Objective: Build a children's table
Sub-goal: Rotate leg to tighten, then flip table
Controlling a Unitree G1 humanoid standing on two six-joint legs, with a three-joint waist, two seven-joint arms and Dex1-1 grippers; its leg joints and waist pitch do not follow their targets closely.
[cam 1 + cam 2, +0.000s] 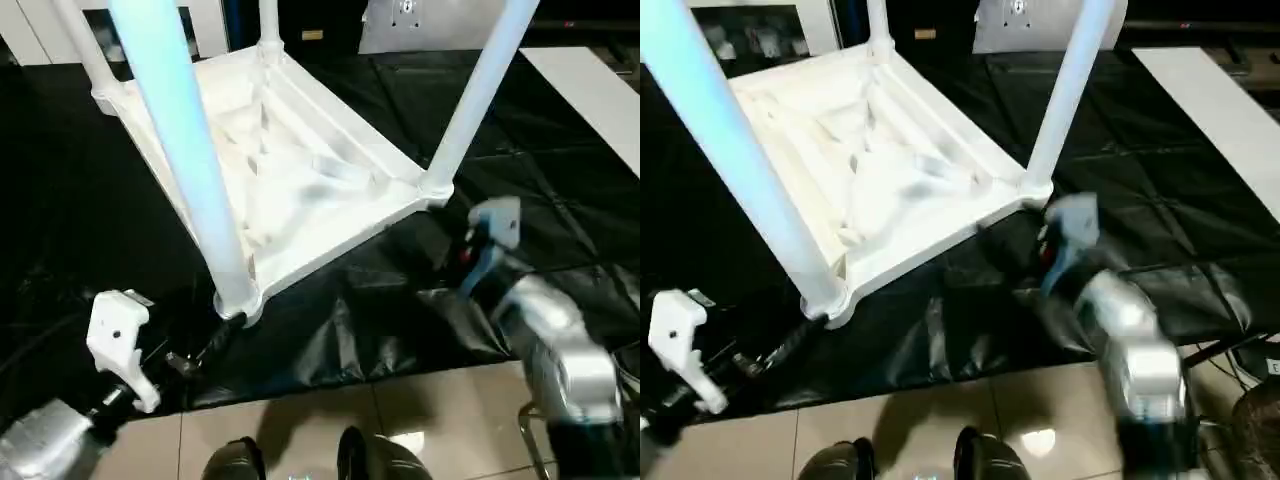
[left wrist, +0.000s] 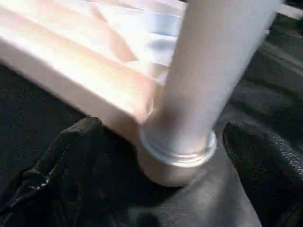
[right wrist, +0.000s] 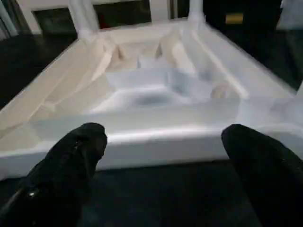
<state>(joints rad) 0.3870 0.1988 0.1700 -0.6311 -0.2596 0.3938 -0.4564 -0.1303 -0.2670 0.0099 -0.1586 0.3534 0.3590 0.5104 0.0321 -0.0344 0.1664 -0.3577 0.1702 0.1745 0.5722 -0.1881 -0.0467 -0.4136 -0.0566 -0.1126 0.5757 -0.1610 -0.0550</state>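
the all-white plastic children's table [image 1: 300, 180] is laid upside down on a black crinkled sheet [image 1: 560, 200] spread over a raised work table, its ribbed, cross-braced underside turned upward. four long tapered white tube legs are seated in the round corner sockets and stand upward: the nearest leg [image 1: 185, 150] is socketed at the corner closest to the robot, another leg [image 1: 475, 100] at the corner on the right, and two more at the far corners. nothing loose is seen lying among the ribs of the underside.

the near edge of the black sheet is set above pale floor tiles [image 1: 440, 410], where room is left open in front of the table. a white flat panel [image 1: 590, 90] is seen on the far right of the sheet.

the left gripper [image 2: 156, 142] is held released, its black fingers [image 2: 71, 165] spread to either side of the nearest leg's socket without being closed on it; this close flanking is shown by the left wrist view, while the head views show the left wrist low beside that corner. the right gripper [image 3: 163, 151] is likewise opened wide and empty, its fingers [image 3: 71, 156] held just short of the table top's side edge; the right wrist view looks across the ribbed underside toward the far legs.
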